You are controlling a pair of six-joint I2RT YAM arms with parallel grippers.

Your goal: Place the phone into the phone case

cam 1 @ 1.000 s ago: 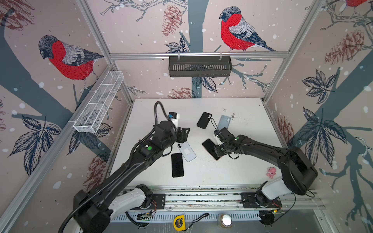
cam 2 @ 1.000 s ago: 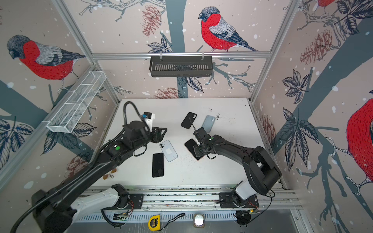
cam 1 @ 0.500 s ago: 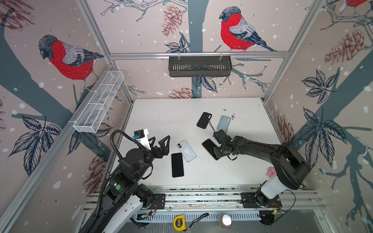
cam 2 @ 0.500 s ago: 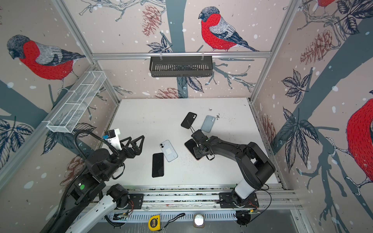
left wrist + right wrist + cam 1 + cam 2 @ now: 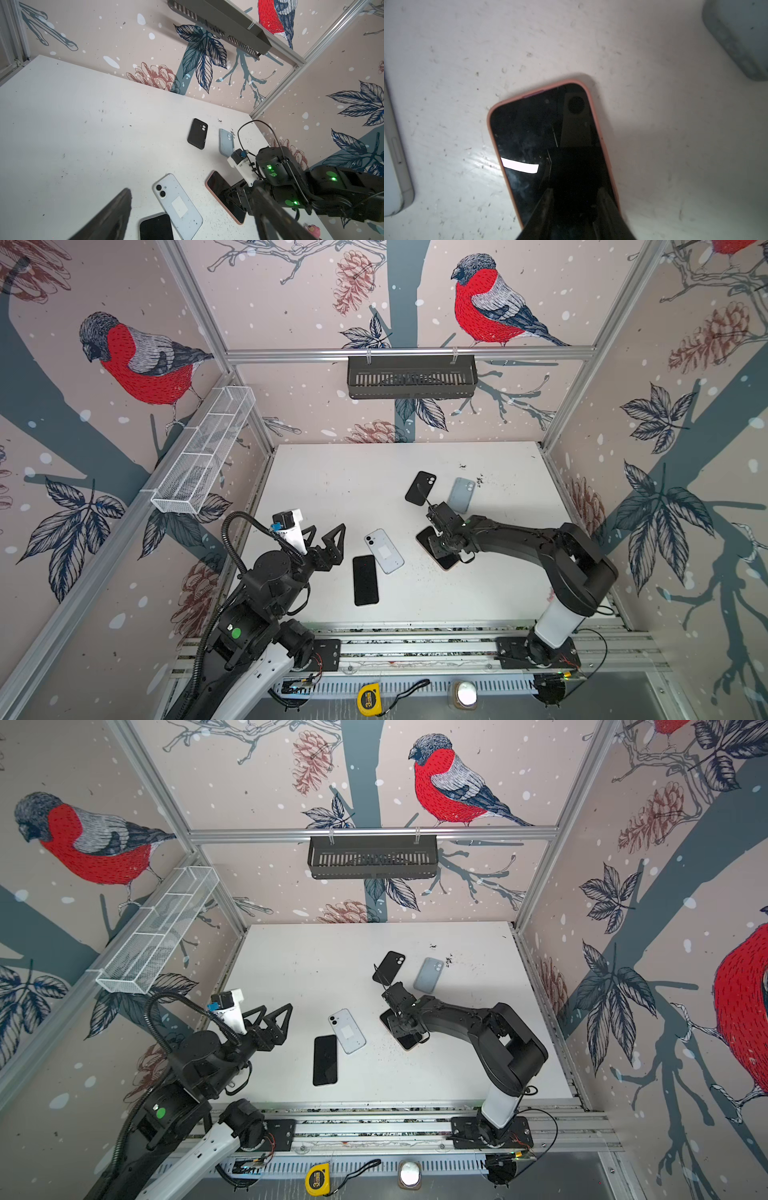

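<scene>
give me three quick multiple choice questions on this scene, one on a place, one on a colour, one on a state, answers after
1. Where does the black phone lie?
A. against the back wall
B. beside the white phone
C. off the table

2. What colour is the case on the phone under the right end effector?
A. green
B. yellow
C. pink

3. How is the left end effector?
A. open, holding nothing
B. shut on a phone
C. shut on a case

Answers:
1 B: both top views show it lying screen up next to the white phone.
2 C: the right wrist view shows a pink rim around the dark screen.
3 A: its fingers are spread wide with nothing between them.
</scene>
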